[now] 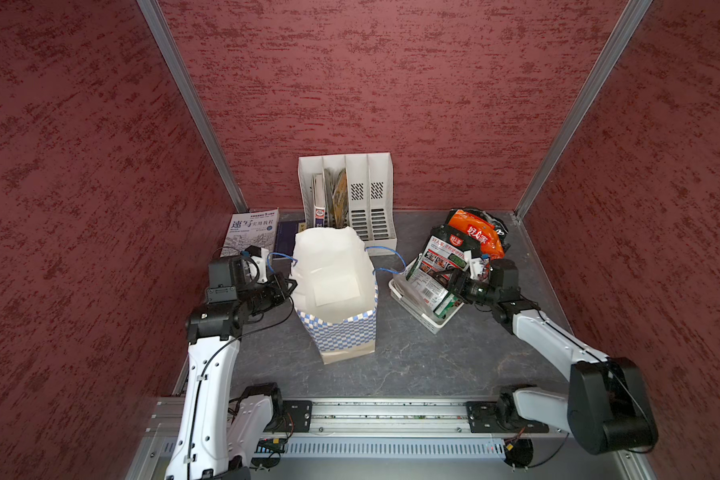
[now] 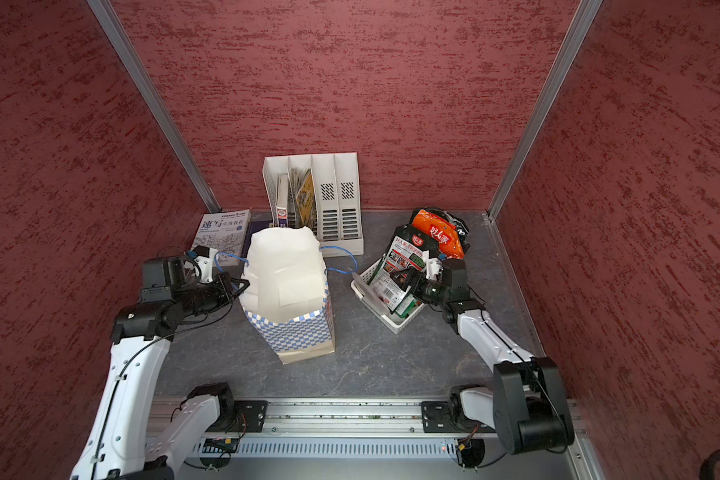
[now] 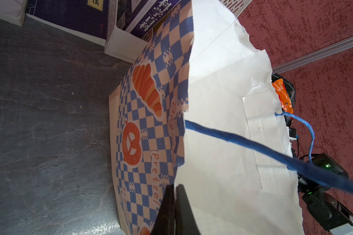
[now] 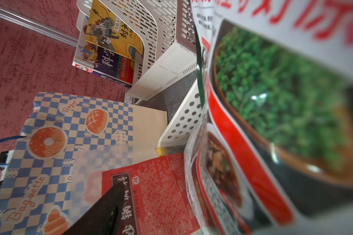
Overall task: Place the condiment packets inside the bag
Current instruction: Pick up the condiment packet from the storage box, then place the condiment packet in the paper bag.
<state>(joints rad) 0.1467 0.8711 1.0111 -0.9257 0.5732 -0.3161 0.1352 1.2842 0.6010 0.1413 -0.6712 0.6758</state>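
The bag (image 1: 341, 332) (image 2: 296, 332) stands upright mid-table with its mouth open and a white inside. My left gripper (image 1: 289, 286) (image 3: 174, 186) is shut on the rim of the bag's left wall, with a blue cord handle (image 3: 253, 146) crossing above it. To the right, several condiment packets (image 1: 437, 266) (image 2: 400, 266) stand in a white perforated basket (image 1: 429, 324), and an orange packet (image 1: 479, 237) sits behind them. My right gripper (image 1: 443, 276) is open among these packets. One of its fingers (image 4: 104, 207) lies against a red packet (image 4: 161, 193); the other is hidden behind a large packet (image 4: 273, 101).
A white slotted file rack (image 1: 375, 195) holding books stands against the back wall, just behind the bag. Books (image 1: 250, 232) lie flat at the back left. Red walls close in on three sides, and the arm bases sit on the front rail.
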